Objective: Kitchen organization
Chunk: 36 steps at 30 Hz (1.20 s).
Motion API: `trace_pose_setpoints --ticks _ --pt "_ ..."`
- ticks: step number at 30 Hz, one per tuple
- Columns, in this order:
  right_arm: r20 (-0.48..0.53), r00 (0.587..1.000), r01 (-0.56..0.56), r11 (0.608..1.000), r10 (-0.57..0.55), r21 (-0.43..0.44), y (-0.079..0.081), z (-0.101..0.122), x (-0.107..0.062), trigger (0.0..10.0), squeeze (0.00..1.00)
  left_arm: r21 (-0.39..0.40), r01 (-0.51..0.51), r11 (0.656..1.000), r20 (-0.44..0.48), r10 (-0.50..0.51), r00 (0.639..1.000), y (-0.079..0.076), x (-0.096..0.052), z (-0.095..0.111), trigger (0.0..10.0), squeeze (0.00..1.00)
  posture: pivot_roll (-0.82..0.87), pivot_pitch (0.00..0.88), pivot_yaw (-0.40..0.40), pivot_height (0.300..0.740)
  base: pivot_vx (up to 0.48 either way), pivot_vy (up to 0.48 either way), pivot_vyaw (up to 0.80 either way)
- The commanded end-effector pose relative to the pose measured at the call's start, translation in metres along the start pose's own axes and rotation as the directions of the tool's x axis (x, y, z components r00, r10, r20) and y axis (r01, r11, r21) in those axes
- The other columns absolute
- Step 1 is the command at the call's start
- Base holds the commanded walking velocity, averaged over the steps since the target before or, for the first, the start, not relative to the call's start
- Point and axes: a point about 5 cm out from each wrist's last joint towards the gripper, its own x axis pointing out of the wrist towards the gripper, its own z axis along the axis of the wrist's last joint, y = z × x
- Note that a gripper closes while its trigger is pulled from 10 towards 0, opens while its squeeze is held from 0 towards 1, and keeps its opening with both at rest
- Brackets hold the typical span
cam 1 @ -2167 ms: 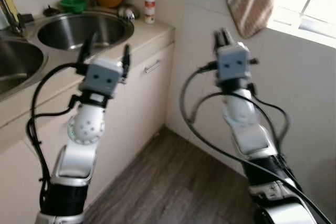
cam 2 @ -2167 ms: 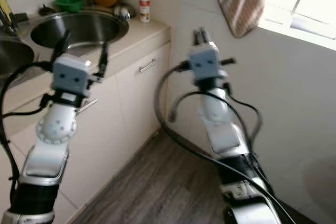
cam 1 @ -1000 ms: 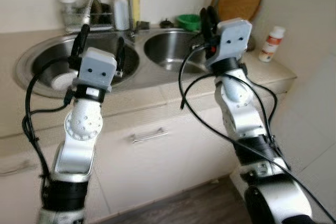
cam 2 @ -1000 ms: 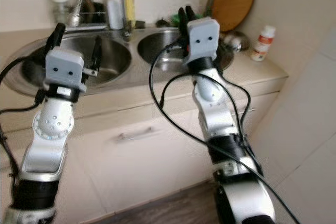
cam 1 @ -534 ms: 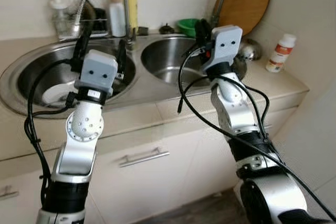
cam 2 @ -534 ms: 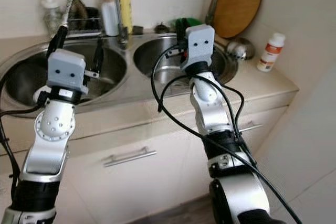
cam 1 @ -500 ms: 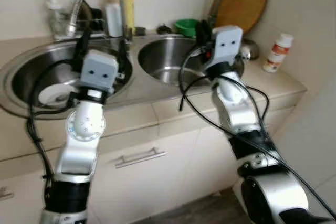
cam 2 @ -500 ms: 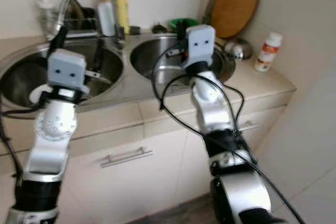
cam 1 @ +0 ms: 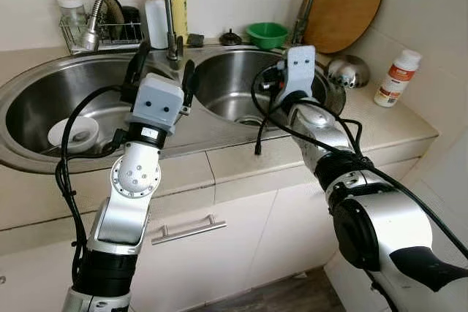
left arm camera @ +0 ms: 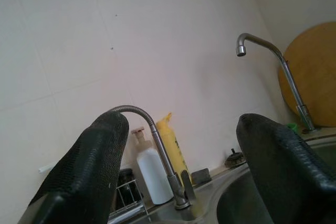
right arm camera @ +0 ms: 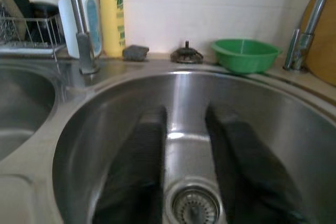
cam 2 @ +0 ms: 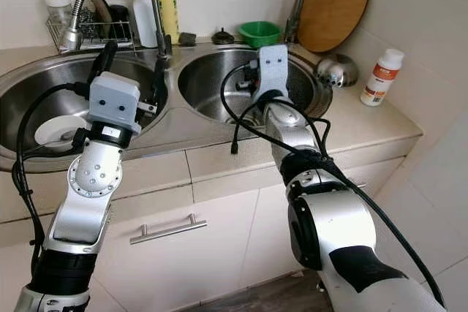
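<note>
On beige counter — double sink

The beige counter holds a double steel sink. A white bottle and a green bowl stand on it. A wire rack sits behind the basins.

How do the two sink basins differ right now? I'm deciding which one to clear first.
The left basin holds a white dish, while the right basin looks bare down to its drain. The right gripper is held level above the right basin, fingers apart; the left gripper is raised, open, over the rim between the two basins. Both are round stainless steel bowls set side by side in one counter.
</note>
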Motion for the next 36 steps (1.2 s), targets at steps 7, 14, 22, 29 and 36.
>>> trace_pose_setpoints --ticks 7,14,22,29,36 --pt "0.014 1.000 0.018 0.999 -0.019 0.051 -0.008 0.003 0.000 10.0 1.00 -0.014 0.003 1.000 -0.045 -0.003 0.999 -0.006 -0.005 -0.006 10.0 0.00 0.12 0.000 -0.082 0.740 0.000 0.000 0.00" --pt "0.172 0.974 0.128 0.982 -0.151 0.138 -0.027 0.022 -0.005 10.0 1.00 -0.041 0.008 0.999 -0.065 -0.011 0.998 -0.008 -0.007 -0.009 10.0 0.00 0.11 0.000 -0.085 0.740 0.000 0.000 0.00" --pt "0.415 0.897 0.149 0.988 -0.153 0.043 -0.023 0.015 -0.045 10.0 0.00 -0.096 0.046 0.994 -0.086 -0.054 0.995 -0.015 -0.020 -0.011 10.0 0.00 0.08 0.000 -0.079 0.740 0.000 0.204 0.00" --pt "0.367 0.921 0.142 0.990 -0.127 -0.014 -0.011 -0.018 -0.076 10.0 0.00 -0.107 0.063 0.992 -0.069 -0.071 0.995 -0.019 -0.016 -0.007 10.0 0.00 0.07 0.000 -0.072 0.740 0.000 0.477 0.00" --pt "0.368 0.924 0.141 0.988 -0.105 -0.071 -0.007 -0.018 -0.089 10.0 0.00 -0.098 0.077 0.992 -0.055 -0.083 0.995 -0.020 -0.017 -0.005 10.0 0.00 0.07 0.000 -0.069 0.740 0.000 0.480 0.00"
